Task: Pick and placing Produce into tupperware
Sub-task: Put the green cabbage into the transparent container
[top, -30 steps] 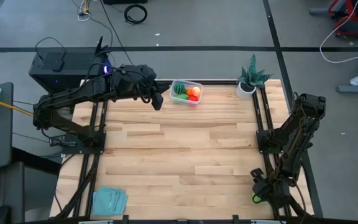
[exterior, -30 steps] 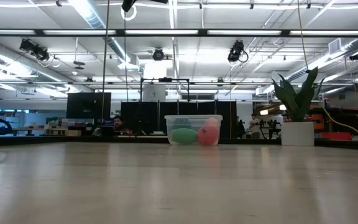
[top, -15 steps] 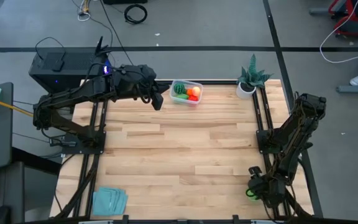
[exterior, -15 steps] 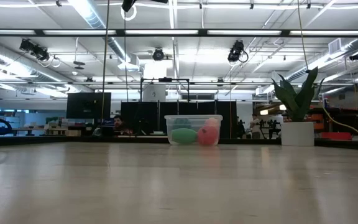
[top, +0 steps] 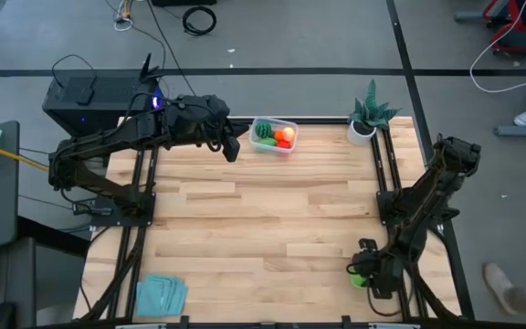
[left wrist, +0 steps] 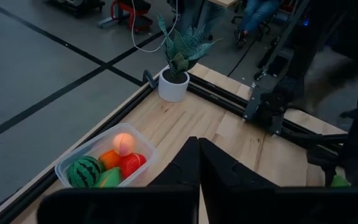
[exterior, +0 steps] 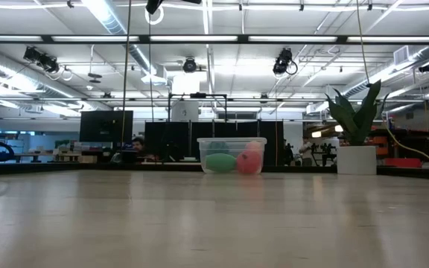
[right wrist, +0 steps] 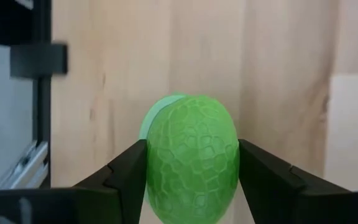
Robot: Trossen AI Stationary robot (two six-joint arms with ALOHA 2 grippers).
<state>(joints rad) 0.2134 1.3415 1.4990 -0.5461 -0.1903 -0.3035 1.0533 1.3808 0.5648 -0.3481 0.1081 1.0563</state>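
Right gripper (right wrist: 191, 163) clamped on a green produce piece (right wrist: 191, 158) near the table's (top: 263, 228) near right corner. Left gripper (left wrist: 199, 158) pressed together, hovering beside the tupperware (top: 273, 134) at the far edge.

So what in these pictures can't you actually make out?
- Low view: the tupperware is far off; only a green and a red blur show inside, so its produce cannot be counted there.
- Right wrist view: the right gripper is shut on the green produce piece, whose lower part is cut off by the picture's edge.
- High view: that piece is mostly hidden under the arm.
- Low view: neither gripper shows.
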